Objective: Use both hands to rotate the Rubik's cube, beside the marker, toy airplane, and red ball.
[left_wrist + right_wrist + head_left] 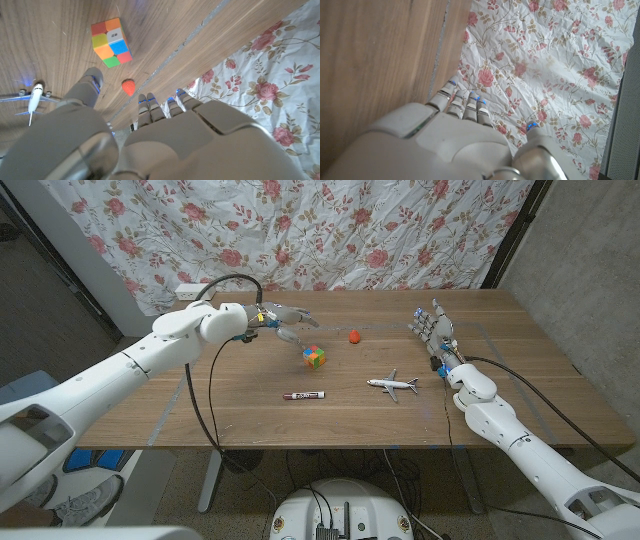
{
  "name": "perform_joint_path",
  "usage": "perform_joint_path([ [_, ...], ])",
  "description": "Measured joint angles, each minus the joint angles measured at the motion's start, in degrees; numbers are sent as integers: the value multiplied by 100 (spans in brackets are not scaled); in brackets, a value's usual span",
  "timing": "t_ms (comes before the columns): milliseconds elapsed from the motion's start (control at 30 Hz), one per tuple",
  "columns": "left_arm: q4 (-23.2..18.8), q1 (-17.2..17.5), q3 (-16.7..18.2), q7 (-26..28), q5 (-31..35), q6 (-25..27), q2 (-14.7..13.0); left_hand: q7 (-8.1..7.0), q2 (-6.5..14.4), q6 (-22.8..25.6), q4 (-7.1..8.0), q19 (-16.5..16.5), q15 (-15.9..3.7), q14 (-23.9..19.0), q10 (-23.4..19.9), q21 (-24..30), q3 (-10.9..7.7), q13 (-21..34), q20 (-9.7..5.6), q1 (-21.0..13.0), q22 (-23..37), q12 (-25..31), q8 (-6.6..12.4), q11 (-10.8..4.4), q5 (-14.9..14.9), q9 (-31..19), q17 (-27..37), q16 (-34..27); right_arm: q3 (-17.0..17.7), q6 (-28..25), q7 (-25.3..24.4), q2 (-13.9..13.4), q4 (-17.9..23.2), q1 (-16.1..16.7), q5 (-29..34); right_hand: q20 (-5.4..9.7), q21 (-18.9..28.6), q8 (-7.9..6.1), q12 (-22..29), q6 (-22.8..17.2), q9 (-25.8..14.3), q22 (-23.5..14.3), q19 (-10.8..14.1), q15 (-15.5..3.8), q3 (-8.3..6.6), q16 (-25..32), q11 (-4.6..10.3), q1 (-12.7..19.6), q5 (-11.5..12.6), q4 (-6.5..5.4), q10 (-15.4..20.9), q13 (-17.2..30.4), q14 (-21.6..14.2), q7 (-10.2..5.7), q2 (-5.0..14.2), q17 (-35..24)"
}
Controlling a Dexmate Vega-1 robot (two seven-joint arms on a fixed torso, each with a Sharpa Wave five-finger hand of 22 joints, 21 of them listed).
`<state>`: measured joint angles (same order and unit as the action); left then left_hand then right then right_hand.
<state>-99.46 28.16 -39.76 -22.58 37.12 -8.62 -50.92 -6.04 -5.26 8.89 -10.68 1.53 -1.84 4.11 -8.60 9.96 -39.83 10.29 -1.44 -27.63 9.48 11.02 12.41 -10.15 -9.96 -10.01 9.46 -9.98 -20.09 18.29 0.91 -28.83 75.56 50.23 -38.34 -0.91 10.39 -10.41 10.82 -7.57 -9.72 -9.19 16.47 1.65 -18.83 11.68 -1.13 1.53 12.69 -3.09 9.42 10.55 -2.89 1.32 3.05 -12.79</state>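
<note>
The Rubik's cube (pixel 315 357) sits on the wooden tabletop (pixel 150 405), and I place everything else from it. The red ball (pixel 354 336) lies just beyond it toward the floral curtain (pixel 330 230) and a little to my right. The marker (pixel 303 395) lies nearer to me than the cube. The toy airplane (pixel 393 384) is off to the cube's right, also nearer to me. Nothing stands between the cube and my left arm, but the red ball and the airplane lie between it and my right arm.

My left robot hand (pixel 280 320) hovers just behind and to the left of the cube, fingers spread apart, holding nothing and not touching the cube. My right robot hand (pixel 433 330) is well to the right of the cube, past the airplane, fingers straight and apart, holding nothing.
</note>
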Motion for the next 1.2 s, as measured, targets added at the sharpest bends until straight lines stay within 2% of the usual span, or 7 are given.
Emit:
perform_joint_path([
  [67, 0, -47, -57, -42, 153, 19, 40, -32, -23, -32, 0, 3, 0, 0, 0, 0, 0, 0, -3, -23, 0, 0, 0, 0, 0, 0, 0, 0, 0, -1, 19, 10, -33, -23, -4, -22, 0, 0, 0, 0, 0, 0, 22, 0, 0, 0, 0, 2, 0, 0, 0, 0, 0, 0, 2, 0],
  [133, 0, -81, -103, -75, 287, 35, 73, -41, -23, -41, 3, 30, 0, 0, -1, 0, 3, 0, -30, -23, 0, 0, 0, 2, 0, 0, 0, -12, -1, -1, 35, 19, -63, -43, -9, -42, 0, 0, 0, 0, 0, 0, 42, 3, 0, 0, 0, 82, 0, 0, 0, 0, -3, 0, 82, 0],
  [267, 0, -142, -199, -146, 530, 61, 144, -9, -29, -73, 23, 61, -29, -29, -21, 0, 23, 0, -61, -77, 0, 0, 0, 21, 0, 0, 0, -22, -7, -1, 65, 41, -126, -81, -18, -42, 0, 0, 0, 0, 0, 0, 42, 20, 0, 0, 0, 81, 0, 0, 0, 0, -20, 0, 81, 0],
  [433, 25, -207, -295, -232, 768, 69, 221, -40, -61, -103, 22, 92, -11, -54, -21, 0, 70, 0, -30, -136, 0, 0, 0, 22, 0, 0, 0, -22, -12, -2, 89, 63, -205, -119, -26, -42, 0, 0, 0, 0, 0, 0, 41, 40, 0, 0, 0, 80, 0, 0, -1, 0, -40, 0, 80, 0],
  [567, 47, -242, -366, -286, 915, 69, 276, -39, -113, -129, 14, 123, -11, -54, -20, 1, 125, 0, -61, -189, -1, 0, -35, 22, 0, 0, 0, -22, -13, 2, 110, 77, -254, -144, -33, -42, 0, 0, 0, 0, 0, 0, 41, 40, 0, 0, 0, 5, 0, 0, 0, 0, -40, 0, 5, 0],
  [800, 68, -284, -468, -418, 1088, 84, 364, -61, -189, -270, 24, 183, -11, -54, 22, 1, 183, 0, -60, -264, -1, -23, -77, 126, 0, 1, 0, -22, -13, 31, 134, 101, -326, -179, -50, -42, 0, 0, 0, 0, 0, 0, 41, 40, 0, 0, -20, 6, 0, 0, 20, 0, -40, 0, 5, 0],
  [1200, 28, -302, -614, -584, 1462, 235, 485, -51, -242, -441, 20, 183, -11, -54, 54, 1, 260, -1, -60, -316, -1, -22, -120, 158, 0, 1, 0, -22, -8, 56, 161, 127, -395, -201, -72, -42, 0, 0, 0, 0, 0, 0, 41, 40, 0, 0, -20, 6, 0, 0, 20, 0, -40, 0, 5, 0],
])
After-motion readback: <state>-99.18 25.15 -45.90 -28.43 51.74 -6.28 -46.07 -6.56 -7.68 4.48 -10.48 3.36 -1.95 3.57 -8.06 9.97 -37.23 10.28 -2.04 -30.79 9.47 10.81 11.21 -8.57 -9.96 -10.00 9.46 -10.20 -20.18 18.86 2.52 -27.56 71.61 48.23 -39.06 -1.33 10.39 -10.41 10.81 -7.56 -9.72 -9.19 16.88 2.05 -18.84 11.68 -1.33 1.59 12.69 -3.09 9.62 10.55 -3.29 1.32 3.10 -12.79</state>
